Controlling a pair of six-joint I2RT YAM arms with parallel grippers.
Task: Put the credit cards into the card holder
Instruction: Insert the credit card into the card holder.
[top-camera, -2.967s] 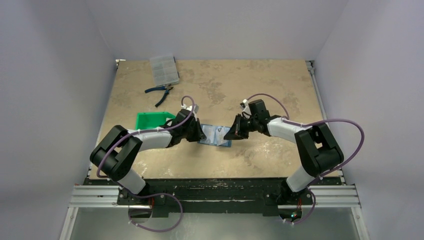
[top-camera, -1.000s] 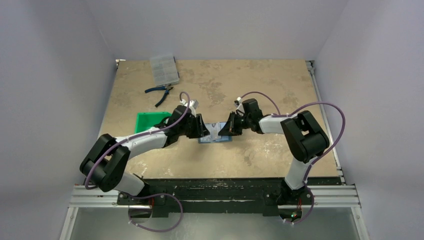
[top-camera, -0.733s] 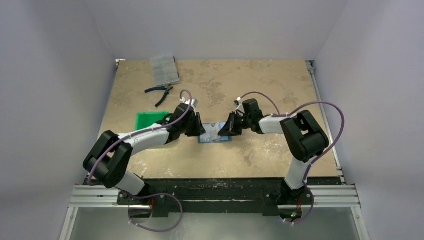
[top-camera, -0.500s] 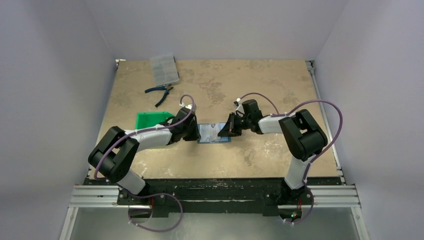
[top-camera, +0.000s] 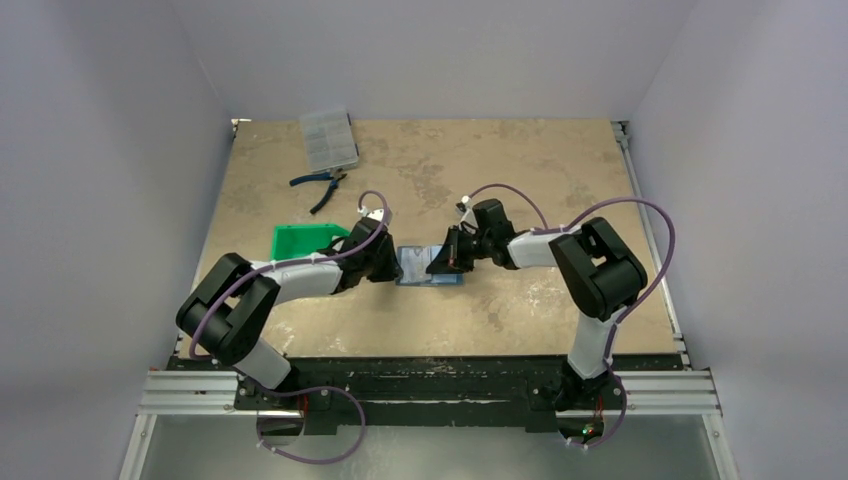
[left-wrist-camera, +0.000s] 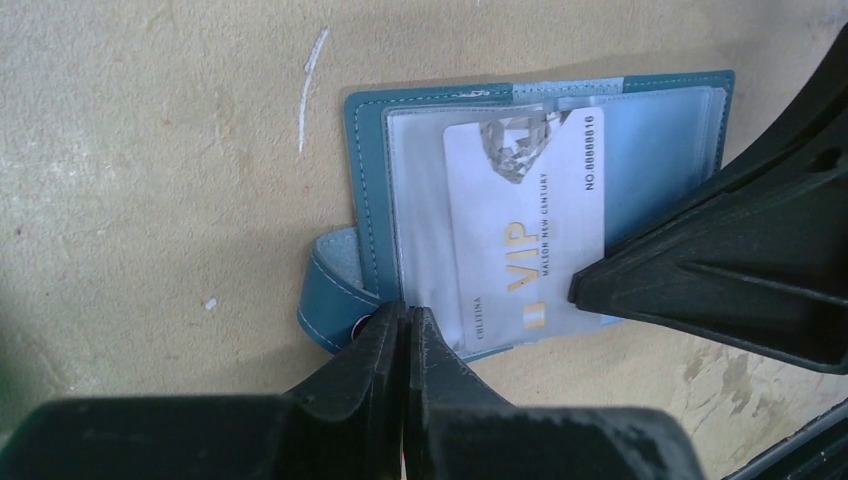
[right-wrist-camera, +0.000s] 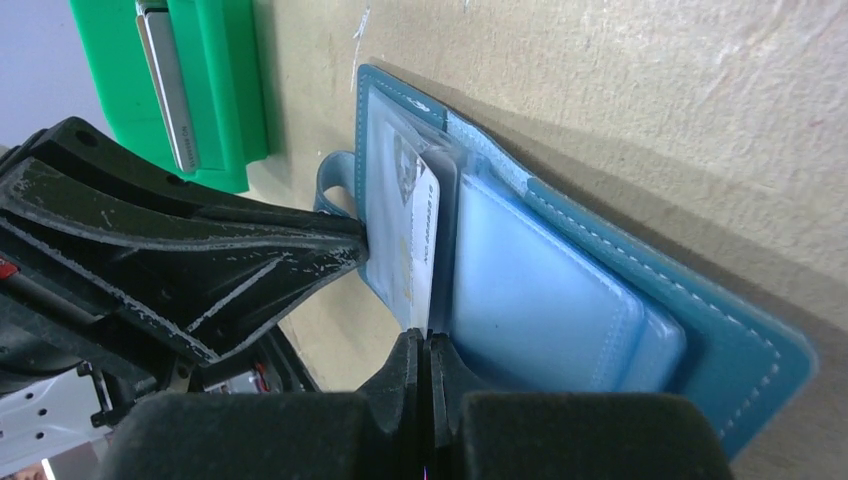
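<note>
Card holder (top-camera: 428, 268) lies open & flat on the surface (top-camera: 520, 170), roughly ctr, inner pockets up, clasp tab (left-wrist-camera: 330, 290) sticking out on the side toward the left arm. One credit card (left-wrist-camera: 520, 230), pale w/ "VIP" print, sits partway in the clear pocket; its side edge pokes out of the pocket toward the holder's middle. Left fingers (left-wrist-camera: 405, 315) are pressed tight together w/ nothing visible btw them, tips down at the holder's edge, right where tab & card corner meet. Right fingers (right-wrist-camera: 422, 345) are also closed flat against each other, tips touching the card's exposed edge from the opposite side; can't tell if they pinch it or just press on it. In the top view both arms meet low over the holder, one on each side. Green tray (top-camera: 300, 240) is just beside the left arm's wrist, w/ another pale card (right-wrist-camera: 165, 80) standing on edge inside it. Clear compartment box (top-camera: 328, 138) & pliers (top-camera: 320, 185) lie close together, at the far left.
</note>
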